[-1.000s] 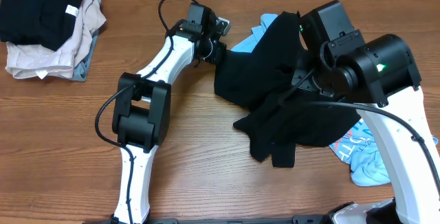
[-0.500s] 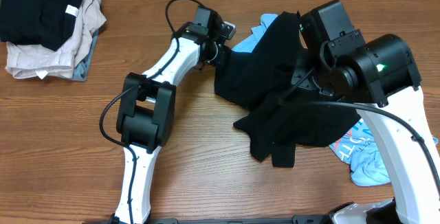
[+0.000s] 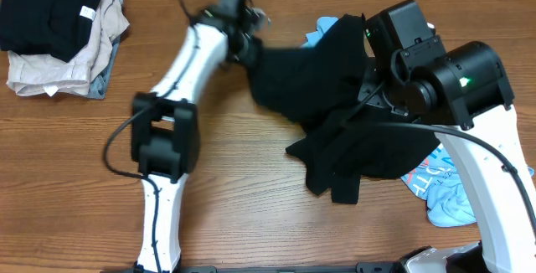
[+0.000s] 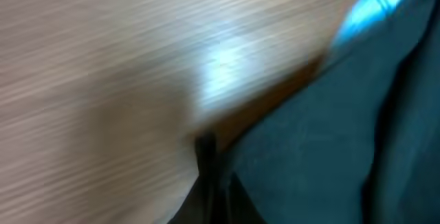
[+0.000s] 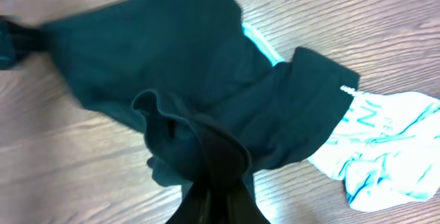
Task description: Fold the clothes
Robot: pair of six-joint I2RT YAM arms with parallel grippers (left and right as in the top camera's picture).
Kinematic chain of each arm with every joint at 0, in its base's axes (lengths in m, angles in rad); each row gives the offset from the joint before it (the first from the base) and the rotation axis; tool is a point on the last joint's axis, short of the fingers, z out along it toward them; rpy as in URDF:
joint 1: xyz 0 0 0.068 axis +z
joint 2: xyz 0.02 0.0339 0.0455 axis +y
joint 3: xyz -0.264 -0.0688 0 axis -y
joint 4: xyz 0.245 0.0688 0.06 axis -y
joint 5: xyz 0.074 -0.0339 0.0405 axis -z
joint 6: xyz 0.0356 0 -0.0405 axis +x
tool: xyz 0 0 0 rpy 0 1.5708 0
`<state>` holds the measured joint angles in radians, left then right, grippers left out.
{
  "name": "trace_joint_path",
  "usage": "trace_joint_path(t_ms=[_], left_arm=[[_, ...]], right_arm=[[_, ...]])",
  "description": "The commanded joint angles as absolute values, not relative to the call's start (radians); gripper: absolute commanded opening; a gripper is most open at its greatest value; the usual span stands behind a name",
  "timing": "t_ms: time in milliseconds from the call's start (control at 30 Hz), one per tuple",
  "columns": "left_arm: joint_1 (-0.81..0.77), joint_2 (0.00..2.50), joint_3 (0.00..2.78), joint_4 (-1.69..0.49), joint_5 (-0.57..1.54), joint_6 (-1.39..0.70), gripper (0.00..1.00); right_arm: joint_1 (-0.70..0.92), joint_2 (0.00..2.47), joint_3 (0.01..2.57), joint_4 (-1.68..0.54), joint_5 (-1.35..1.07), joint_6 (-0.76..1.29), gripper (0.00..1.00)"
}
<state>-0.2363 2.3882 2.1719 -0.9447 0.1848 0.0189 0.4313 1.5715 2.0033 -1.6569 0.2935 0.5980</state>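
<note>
Wooden desk [image 3: 251, 181], black garment [image 3: 318, 80] at 2 o'clock atop a light-blue tee [image 3: 444, 198]: judged soft, light and limp, drawn between left fingers [image 3: 249, 45] seemingly clamped on its 11 o'clock corner and right fingers [image 5: 196, 207] clamped on a bunch; hems should grip best.

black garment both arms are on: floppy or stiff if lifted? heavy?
Likely floppy: the black garment bunches into soft folds at the right gripper. Probably light: it pulls to a thin point toward the left gripper. It may drag the light blue shirt that it partly covers.
</note>
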Motion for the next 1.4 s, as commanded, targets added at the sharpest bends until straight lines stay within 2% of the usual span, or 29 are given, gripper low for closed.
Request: trace_joint_path(t_ms=[0,167,333,633,767,1033,1367], left_arm=[[-0.128,2.238,2.402,-1.059,0.143,-0.035,0.04],[-0.020,2.127,2.592,-1.199,0.150,-0.043,0.04],[0.057,1.980,2.636,-1.235,0.146,-0.045,0.04],[0.120,1.768,2.636,-1.254,0.114,-0.056,0.04],[0.120,1.711,2.636,-1.280,0.018,-0.058,0.04],[0.121,1.682,2.636,-1.446,-0.205,-0.077,0.04],[0.152,1.568,2.636,-1.501,-0.217,-0.102,0.04]], right_arm=[[0.370,1.560,2.021,-1.640,0.344,0.596,0.05],[0.268,1.560,2.025,-1.616,0.339,0.568,0.04],[0.171,1.543,2.068,-1.588,0.262,0.493,0.04],[0.026,1.471,2.411,-1.631,0.074,0.336,0.04],[0.017,1.438,2.506,-1.694,0.044,0.331,0.04],[0.017,1.369,2.486,-1.694,-0.074,0.306,0.04],[0.017,1.205,2.487,-1.694,-0.073,0.305,0.04]])
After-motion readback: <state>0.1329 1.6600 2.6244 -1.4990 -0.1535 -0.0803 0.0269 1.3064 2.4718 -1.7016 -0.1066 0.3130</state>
